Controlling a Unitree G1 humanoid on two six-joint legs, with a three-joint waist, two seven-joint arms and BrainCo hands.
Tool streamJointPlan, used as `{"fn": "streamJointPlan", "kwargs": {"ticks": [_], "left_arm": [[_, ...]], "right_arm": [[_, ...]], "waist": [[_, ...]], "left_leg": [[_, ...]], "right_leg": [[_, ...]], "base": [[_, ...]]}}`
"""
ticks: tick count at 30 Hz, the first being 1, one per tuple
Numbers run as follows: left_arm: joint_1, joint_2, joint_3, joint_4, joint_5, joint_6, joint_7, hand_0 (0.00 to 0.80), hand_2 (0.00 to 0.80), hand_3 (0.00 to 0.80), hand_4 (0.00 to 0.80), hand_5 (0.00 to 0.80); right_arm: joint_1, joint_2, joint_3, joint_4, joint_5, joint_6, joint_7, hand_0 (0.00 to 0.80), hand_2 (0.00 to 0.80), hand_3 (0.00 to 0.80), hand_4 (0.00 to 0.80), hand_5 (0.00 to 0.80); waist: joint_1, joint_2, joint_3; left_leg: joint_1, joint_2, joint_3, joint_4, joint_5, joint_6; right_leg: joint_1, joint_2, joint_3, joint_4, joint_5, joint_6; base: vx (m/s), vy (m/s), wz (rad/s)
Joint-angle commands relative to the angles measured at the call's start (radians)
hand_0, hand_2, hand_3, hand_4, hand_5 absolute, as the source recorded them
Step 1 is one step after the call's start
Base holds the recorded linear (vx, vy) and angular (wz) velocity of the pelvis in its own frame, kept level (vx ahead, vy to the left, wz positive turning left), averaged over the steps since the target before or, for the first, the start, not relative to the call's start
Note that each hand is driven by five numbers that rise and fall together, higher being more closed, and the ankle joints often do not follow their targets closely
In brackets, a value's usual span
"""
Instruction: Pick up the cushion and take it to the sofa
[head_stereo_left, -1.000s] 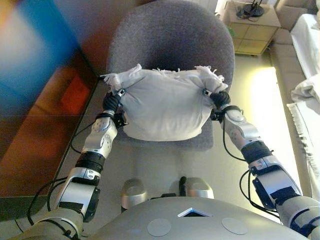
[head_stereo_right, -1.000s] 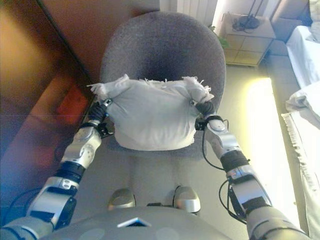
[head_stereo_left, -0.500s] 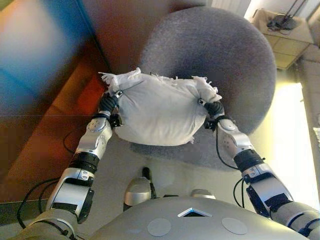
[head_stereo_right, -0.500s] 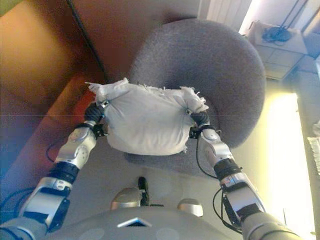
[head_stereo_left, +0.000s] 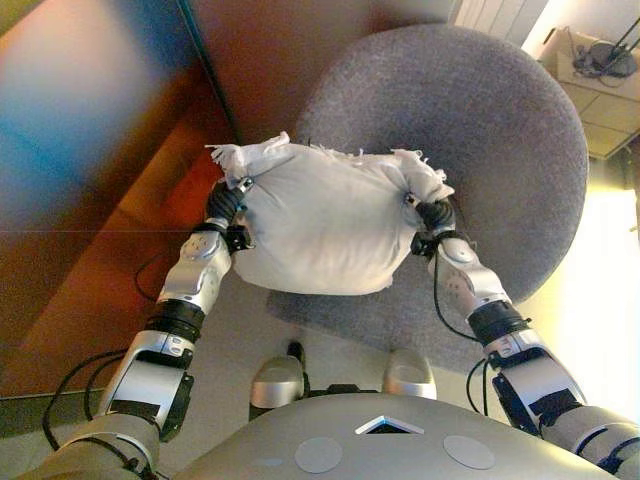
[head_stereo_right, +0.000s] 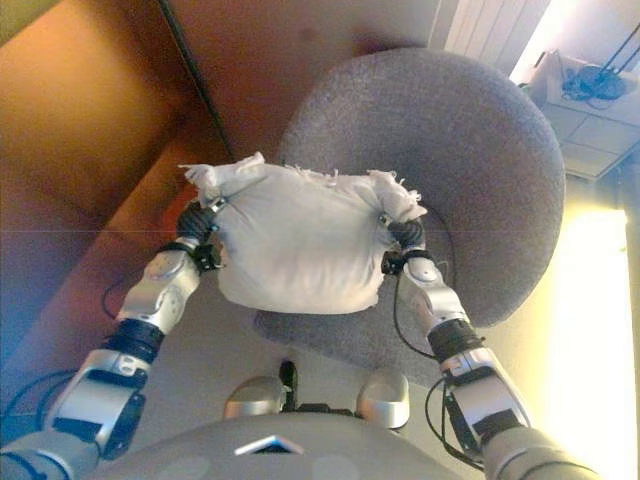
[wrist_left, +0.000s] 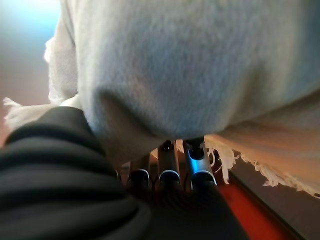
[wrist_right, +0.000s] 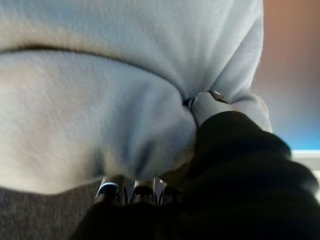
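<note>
The white cushion (head_stereo_left: 320, 220) with fringed corners hangs between my two hands, in front of my chest and over the front edge of a grey round armchair (head_stereo_left: 500, 130). My left hand (head_stereo_left: 225, 205) grips its left end and my right hand (head_stereo_left: 435, 215) its right end. In the left wrist view the fingers (wrist_left: 200, 167) curl under the cushion (wrist_left: 190, 65). In the right wrist view the thumb (wrist_right: 207, 105) presses into the cushion (wrist_right: 100, 90) and the fingers (wrist_right: 107, 190) lie under it.
A brown wooden panel (head_stereo_left: 100, 150) runs along the left, close to my left arm. A pale side table (head_stereo_left: 600, 70) with dark cables stands at the far right behind the armchair. A white radiator (head_stereo_right: 500, 25) shows at the top.
The whole picture has swung, so the armchair now sits further right and the wooden panel fills more of the left. The cushion stays held between both hands.
</note>
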Motion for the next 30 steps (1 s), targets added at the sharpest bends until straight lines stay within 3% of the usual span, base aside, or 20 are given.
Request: {"fn": "streamJointPlan", "kwargs": {"ticks": [1,8,11,19,26,30], "left_arm": [[-0.097,-0.005,-0.028,-0.072,0.011,-0.031,-0.017,0.800,0.800,0.800,0.800,0.800],[-0.096,-0.001,-0.020,-0.076,-0.011,-0.007,-0.026,0.800,0.800,0.800,0.800,0.800],[-0.108,-0.006,-0.032,-0.067,0.005,-0.004,-0.026,0.800,0.800,0.800,0.800,0.800],[-0.129,-0.006,-0.045,-0.055,-0.020,0.009,0.009,0.800,0.800,0.800,0.800,0.800],[-0.130,-0.019,-0.052,-0.056,-0.035,0.055,0.020,0.800,0.800,0.800,0.800,0.800],[-0.121,-0.013,-0.066,-0.060,0.048,0.082,0.018,0.800,0.800,0.800,0.800,0.800]], "right_arm": [[-0.164,0.011,-0.079,-0.050,0.014,-0.038,-0.004,0.800,0.800,0.800,0.800,0.800],[-0.114,0.012,-0.069,-0.079,0.022,-0.020,0.014,0.800,0.800,0.800,0.800,0.800],[-0.109,0.009,-0.074,-0.082,0.019,-0.016,0.018,0.800,0.800,0.800,0.800,0.800],[-0.129,0.006,-0.080,-0.070,0.032,-0.012,0.030,0.800,0.800,0.800,0.800,0.800],[-0.160,-0.008,-0.105,-0.026,0.056,0.007,-0.007,0.800,0.800,0.800,0.800,0.800],[-0.161,-0.012,-0.133,0.008,0.075,0.008,-0.012,0.800,0.800,0.800,0.800,0.800]], "waist": [[-0.006,-0.042,-0.070],[-0.026,-0.019,-0.072],[-0.043,-0.014,-0.053],[-0.046,-0.030,0.008],[-0.019,-0.049,0.049],[0.001,-0.060,0.065]], "left_leg": [[0.026,0.094,0.030,0.177,-0.172,-0.047],[-0.013,0.167,0.110,0.190,-0.123,-0.076],[-0.022,0.186,0.133,0.223,-0.133,-0.083],[-0.083,0.219,0.111,0.390,-0.202,-0.086],[-0.109,0.237,0.079,0.488,-0.243,-0.086],[-0.122,0.249,0.054,0.505,-0.241,-0.094]], "right_leg": [[-0.179,-0.035,0.052,0.175,0.173,0.031],[-0.158,-0.034,-0.009,0.192,0.123,0.025],[-0.184,-0.047,-0.002,0.234,0.113,0.031],[-0.248,-0.049,0.070,0.363,0.074,0.045],[-0.261,-0.057,0.065,0.454,0.057,0.051],[-0.254,-0.057,0.052,0.459,0.067,0.051]], "base": [[0.200,-0.075,0.52],[0.097,-0.015,0.14],[0.024,-0.005,0.18],[-0.002,-0.045,0.02],[0.055,-0.076,-0.04],[0.047,-0.116,0.06]]}}
